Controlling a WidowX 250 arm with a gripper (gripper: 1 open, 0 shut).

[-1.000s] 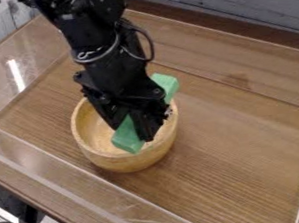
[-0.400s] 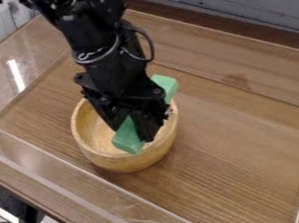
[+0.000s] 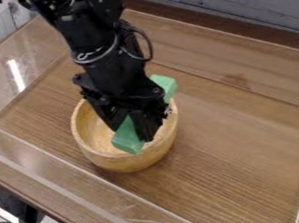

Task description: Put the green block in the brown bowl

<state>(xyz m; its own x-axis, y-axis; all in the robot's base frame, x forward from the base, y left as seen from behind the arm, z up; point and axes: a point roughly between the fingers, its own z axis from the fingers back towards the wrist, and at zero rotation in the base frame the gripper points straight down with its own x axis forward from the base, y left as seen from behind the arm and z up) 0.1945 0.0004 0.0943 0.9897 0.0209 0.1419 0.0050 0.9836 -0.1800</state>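
The gripper (image 3: 138,125) is seen lowered into the brown bowl (image 3: 100,151), its jaws pinched on the green block (image 3: 129,136), which slants from below the fingertips up past the rim behind them. The placing step is judged nearly done. A release is called for next, then a straight lift clear of the bowl's walls.

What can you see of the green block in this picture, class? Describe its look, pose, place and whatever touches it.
The green block is a bright, matte green bar with flat faces. Only its two ends show: one low inside the brown bowl, the other rising past the bowl's far rim. It lies tilted, not flat. The black tool covers its middle and is shut on it, pointing steeply down into the bowl. Whether the lower end rests on the bowl's floor cannot be told.
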